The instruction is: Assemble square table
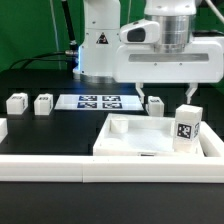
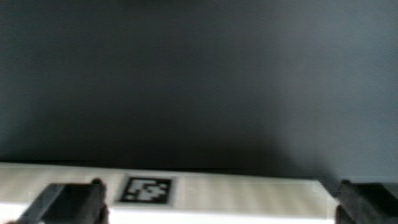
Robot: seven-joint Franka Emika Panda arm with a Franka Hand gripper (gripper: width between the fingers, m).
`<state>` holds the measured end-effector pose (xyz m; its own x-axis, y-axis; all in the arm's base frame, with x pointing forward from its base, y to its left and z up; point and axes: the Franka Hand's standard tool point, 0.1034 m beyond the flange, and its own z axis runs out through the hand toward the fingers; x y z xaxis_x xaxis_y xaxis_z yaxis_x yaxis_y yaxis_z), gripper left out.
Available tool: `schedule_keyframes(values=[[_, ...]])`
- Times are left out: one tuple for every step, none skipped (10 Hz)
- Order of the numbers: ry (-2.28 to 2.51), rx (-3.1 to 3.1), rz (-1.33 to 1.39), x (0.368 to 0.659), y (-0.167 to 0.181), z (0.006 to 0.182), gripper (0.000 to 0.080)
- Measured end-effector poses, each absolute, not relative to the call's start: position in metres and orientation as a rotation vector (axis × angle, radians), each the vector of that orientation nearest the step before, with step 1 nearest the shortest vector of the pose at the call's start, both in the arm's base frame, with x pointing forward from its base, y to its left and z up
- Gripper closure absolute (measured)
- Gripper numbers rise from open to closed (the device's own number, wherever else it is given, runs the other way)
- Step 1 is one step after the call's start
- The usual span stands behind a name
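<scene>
Tabletop [image 1: 135,146]: white plastic tray with a raised rim, lying flat toward the front edge of the table [image 1: 60,130], close against the border rail [image 1: 80,168]. Probably light and rigid, and smooth enough to slide on the black surface if nudged; no sign of fragility. Best taken by the rim wall, pinched across its thin thickness (nothing to grip on the flat floor). One leg [image 1: 186,129] upright at the tray's corner toward the exterior view's right; on the tray or just beside it, hard to tell. Another just behind the tray's back rim. More legs [image 1: 43,103] toward the table's edge on the exterior view's left, past the marker board [image 1: 100,101]. Small tagged blocks, likely light and easy to topple.

Claw [image 1: 166,93]: spread wide, though not fully, empty, touching nothing. Hanging above the tray's back rim. In the wrist view, a white strip bearing a tag [image 2: 151,188] between the fingers [image 2: 68,205], apart from both.
</scene>
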<state>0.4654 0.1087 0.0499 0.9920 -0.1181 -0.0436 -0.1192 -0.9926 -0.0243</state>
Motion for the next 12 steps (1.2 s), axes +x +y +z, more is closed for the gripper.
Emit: schedule_keyframes(values=[[0.177, -3.110, 0.068, 0.465, 0.107, 0.049, 0.0151], [0.182, -3.109, 0.072, 0.465, 0.106, 0.049, 0.0151], [0.185, -3.105, 0.108, 0.463, 0.106, 0.049, 0.0151], [0.192, -3.100, 0.117, 0.462, 0.106, 0.049, 0.0151], [0.200, -3.081, 0.213, 0.452, 0.105, 0.046, 0.0151], [0.206, -3.050, 0.373, 0.443, 0.104, 0.047, 0.0151], [0.219, -3.012, 0.542, 0.441, 0.103, 0.046, 0.0151], [0.209, -2.982, 0.662, 0.437, 0.103, 0.047, 0.0151], [0.215, -2.926, 0.822, 0.431, 0.100, 0.049, 0.0151], [0.223, -2.893, 0.919, 0.432, 0.097, 0.049, 0.0151], [0.222, -2.860, 1.017, 0.431, 0.095, 0.053, 0.0151], [0.233, -2.818, 1.121, 0.432, 0.091, 0.057, 0.0151]])
